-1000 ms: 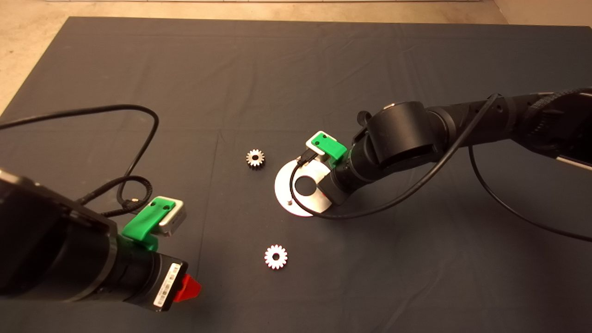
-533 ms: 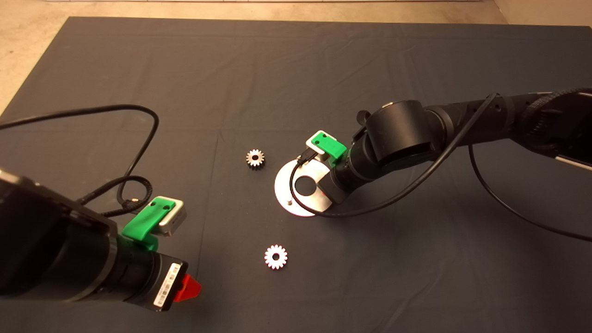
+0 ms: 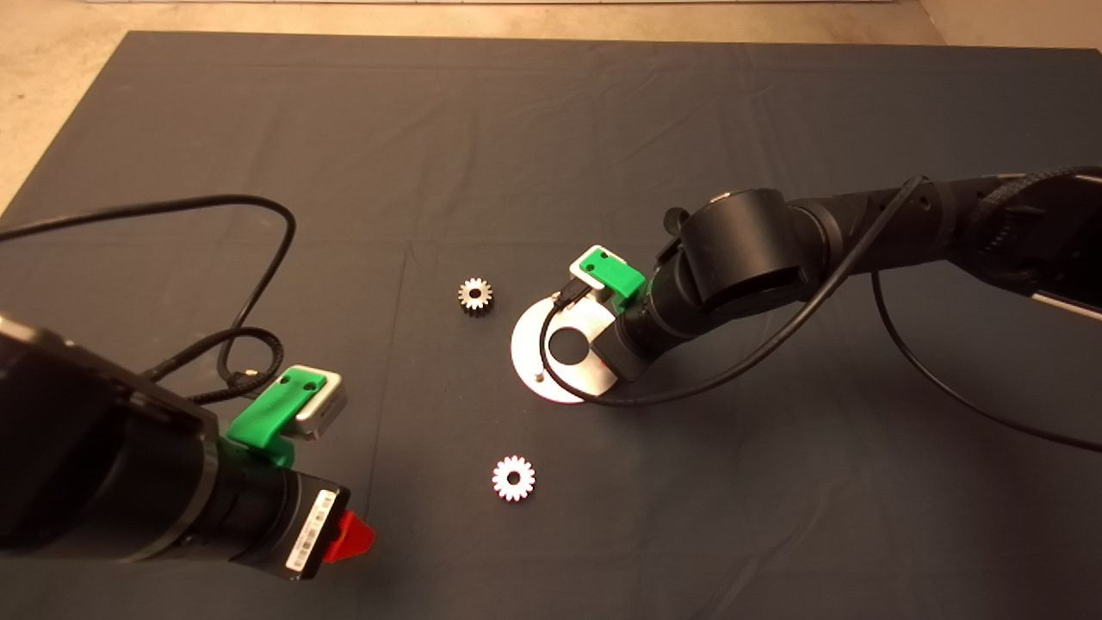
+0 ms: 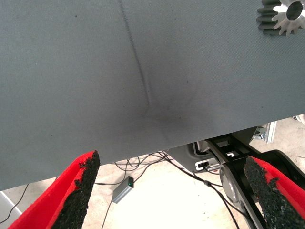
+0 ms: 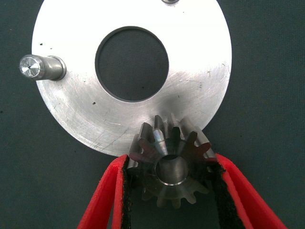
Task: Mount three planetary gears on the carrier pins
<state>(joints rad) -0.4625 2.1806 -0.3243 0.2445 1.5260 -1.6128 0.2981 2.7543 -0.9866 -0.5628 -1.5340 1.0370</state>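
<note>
So your right gripper (image 5: 170,191) is down over the silver disc (image 5: 200,71) near the middle of the mat (image 3: 551,129), and its 2 red fingers (image 5: 102,200) are pinching 1 planetary gear (image 5: 170,164) from both sides, black pads tight against the teeth. That gear sits over the disc's rim edge, partly over the metal and partly over the mat, centre hole facing the wrist camera. You can see 1 carrier pin (image 5: 40,68) standing upright near the rim across the big centre hole, and just the tip of another pin (image 5: 170,2) at the far rim; the 3rd one I can't make out. In the head view the right arm covers most of that side of the disc. The other 2 gears are loose on the mat: 1 (image 3: 475,295) just beside the disc on its far-left side, 1 (image 3: 514,478) nearer you, well apart from the disc. Your left gripper (image 4: 174,195) is parked at the lower left edge of the mat, fingers spread wide with nothing between them.
</note>
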